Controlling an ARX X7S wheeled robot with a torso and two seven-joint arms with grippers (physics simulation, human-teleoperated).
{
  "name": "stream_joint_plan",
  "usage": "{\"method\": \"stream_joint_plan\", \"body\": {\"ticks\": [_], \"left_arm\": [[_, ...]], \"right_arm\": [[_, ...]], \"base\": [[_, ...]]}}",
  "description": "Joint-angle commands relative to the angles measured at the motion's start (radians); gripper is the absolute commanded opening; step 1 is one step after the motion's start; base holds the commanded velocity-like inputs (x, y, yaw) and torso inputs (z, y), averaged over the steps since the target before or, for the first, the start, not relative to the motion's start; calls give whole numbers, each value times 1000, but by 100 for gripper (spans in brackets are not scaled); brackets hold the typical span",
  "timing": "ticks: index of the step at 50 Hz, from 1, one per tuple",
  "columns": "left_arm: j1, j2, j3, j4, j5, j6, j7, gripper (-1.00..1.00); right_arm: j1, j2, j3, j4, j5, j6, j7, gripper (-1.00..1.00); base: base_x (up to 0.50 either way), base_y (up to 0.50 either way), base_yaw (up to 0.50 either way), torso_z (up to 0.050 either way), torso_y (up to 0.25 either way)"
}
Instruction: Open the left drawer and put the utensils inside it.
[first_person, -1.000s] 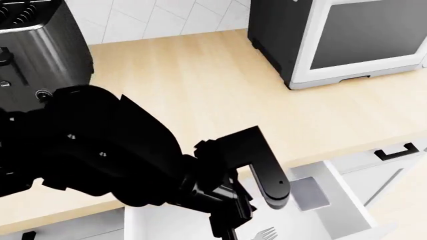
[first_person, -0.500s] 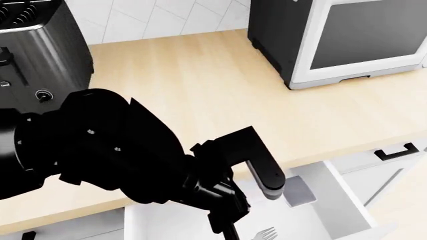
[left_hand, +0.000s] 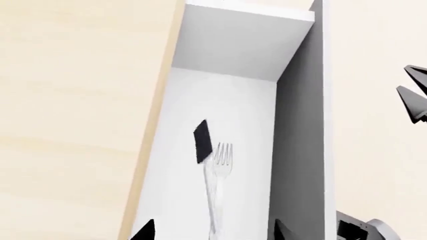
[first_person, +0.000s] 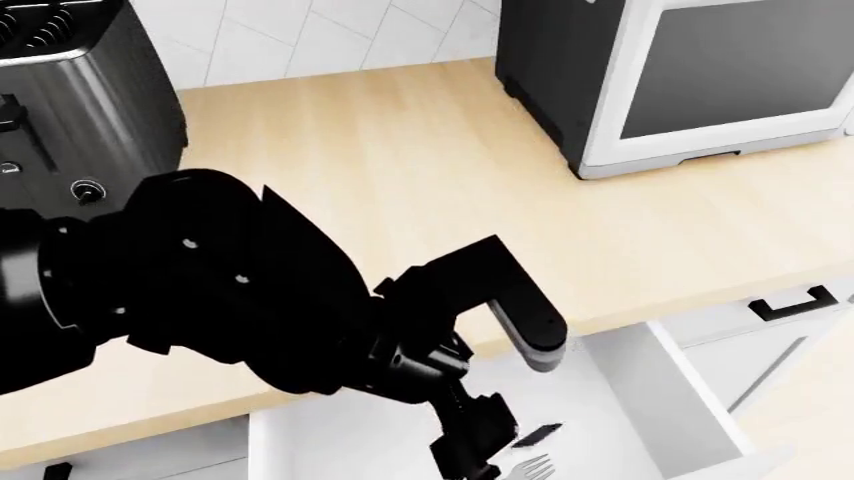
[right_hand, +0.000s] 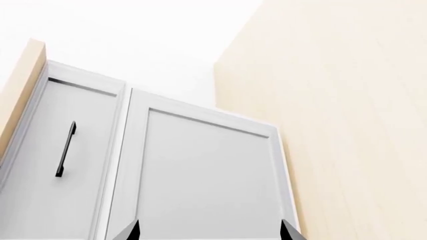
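The left drawer (first_person: 687, 405) stands pulled out under the counter edge, white inside (left_hand: 233, 100). A fork (left_hand: 219, 167) lies on its floor, and its tines (first_person: 535, 466) show in the head view. The small spatula's dark head (left_hand: 202, 141) is tilted on edge right beside the tines, also seen as the dark head (first_person: 538, 436); its handle is hard to make out. My left gripper (left_hand: 212, 232) hangs open above the drawer, its fingertips wide on either side of the fork's shaft. My right gripper (right_hand: 210, 232) is open with nothing between its fingers and faces white cabinet doors.
My bulky left arm (first_person: 240, 300) hides much of the wooden counter (first_person: 400, 160) and the drawer's left part. A toaster (first_person: 67, 100) stands back left, a black-and-white oven (first_person: 681, 70) back right. A second drawer's black handle (first_person: 797, 301) is at the right. A cabinet door handle (right_hand: 65, 149) shows near the right gripper.
The spatula's head moved from the drawer's right part toward the fork's tines and now stands tilted and dark. The left arm's wrist lifted a little and shifted left.
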Motion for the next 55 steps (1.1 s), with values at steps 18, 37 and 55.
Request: {"method": "stream_joint_plan", "body": {"ticks": [18, 37, 55], "left_arm": [[-17, -7, -10, 26, 7, -5, 2, 100], [-139, -43, -81, 72, -115, -23, -34, 100], [-206, -69, -132, 71, -138, -14, -42, 100]], "right_arm": [[-15, 4, 26, -32, -19, -20, 7, 100], [-61, 28, 50, -161, -34, -100, 25, 100], [-52, 19, 54, -141, -49, -95, 29, 100]], "base": [[0, 0, 0, 0, 0], [0, 0, 0, 0, 0], [0, 0, 0, 0, 0]]}}
